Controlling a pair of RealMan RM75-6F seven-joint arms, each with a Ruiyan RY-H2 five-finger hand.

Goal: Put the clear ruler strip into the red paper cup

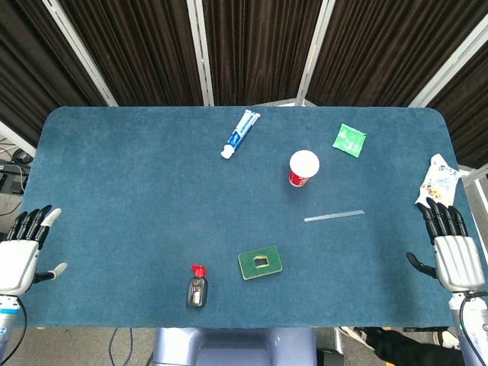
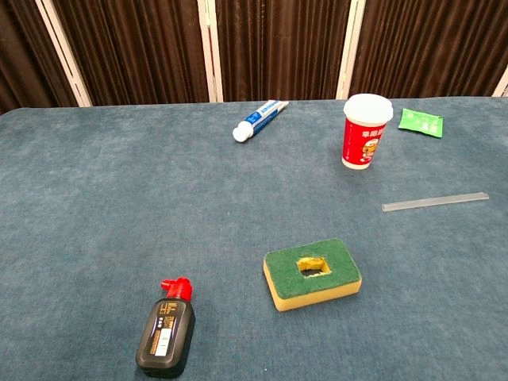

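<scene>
The clear ruler strip (image 1: 334, 216) (image 2: 435, 202) lies flat on the blue table, right of centre. Just beyond it stands the red paper cup (image 1: 303, 168) (image 2: 365, 132), upright with its white lid on. My left hand (image 1: 23, 250) hovers at the table's left edge, fingers spread and holding nothing. At the right edge my right hand (image 1: 451, 248) is likewise spread and empty, well to the right of the ruler. Neither hand shows in the chest view.
A toothpaste tube (image 1: 240, 133) lies at the back centre, a green packet (image 1: 349, 139) at the back right, a white wrapper (image 1: 438, 180) on the right edge. Near the front are a green-topped sponge (image 1: 260, 263) and a small black bottle with a red cap (image 1: 197, 287).
</scene>
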